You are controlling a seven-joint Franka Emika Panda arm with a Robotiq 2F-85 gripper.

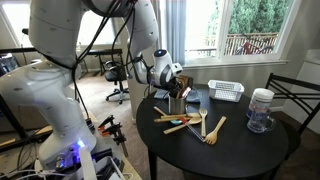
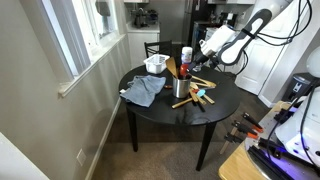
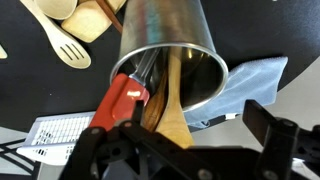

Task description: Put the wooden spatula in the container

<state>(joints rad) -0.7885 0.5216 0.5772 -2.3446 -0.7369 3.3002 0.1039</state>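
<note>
The container (image 3: 165, 45) is a shiny metal cup, and the wrist view looks into its open mouth. The wooden spatula (image 3: 170, 112) stands inside it, its head leaning out beside a red-headed utensil (image 3: 125, 100). My gripper (image 3: 200, 118) is open just above the cup's mouth. Its fingers are wide apart, and the spatula head is close to one finger but not clamped. In both exterior views the gripper (image 1: 174, 76) (image 2: 207, 55) hovers over the container (image 1: 177, 103) (image 2: 181, 90) on the round black table (image 1: 250, 150).
Several loose wooden utensils (image 1: 192, 125) (image 3: 65, 45) lie on the table beside the cup. A white slotted basket (image 1: 226, 91) (image 3: 55, 130) and a clear jar (image 1: 261, 110) stand farther off. A blue cloth (image 2: 145, 91) (image 3: 250, 85) lies next to the cup.
</note>
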